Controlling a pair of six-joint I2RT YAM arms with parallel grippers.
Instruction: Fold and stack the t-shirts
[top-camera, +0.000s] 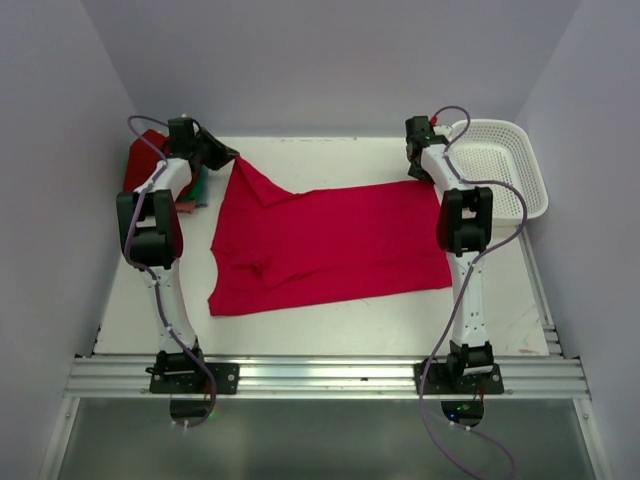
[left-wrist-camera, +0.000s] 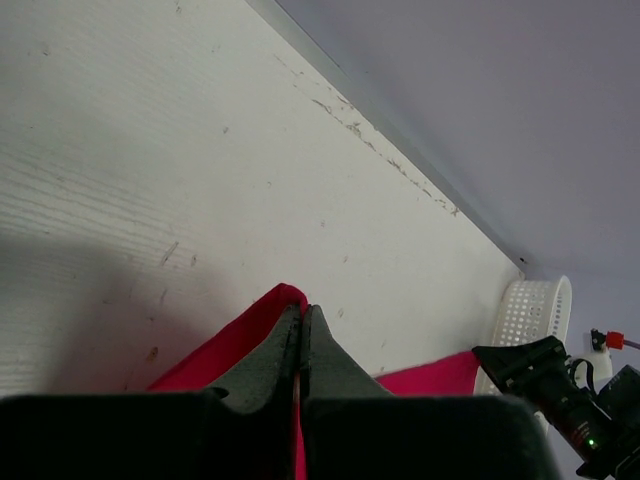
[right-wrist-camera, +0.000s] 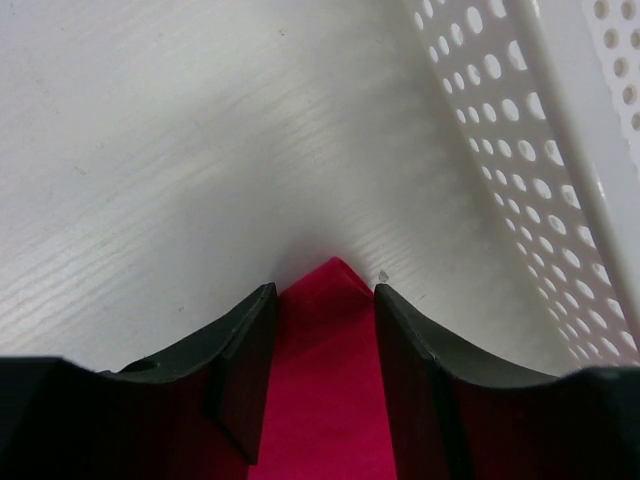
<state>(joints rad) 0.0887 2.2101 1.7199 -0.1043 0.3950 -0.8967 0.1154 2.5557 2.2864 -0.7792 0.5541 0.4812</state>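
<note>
White basket (perforated) on table.

no legible text in any view
no lettering, label, brand mark or number can be read on the crimson t-shirt, the white basket or the table; any finer marking is too small to be made out.
</note>
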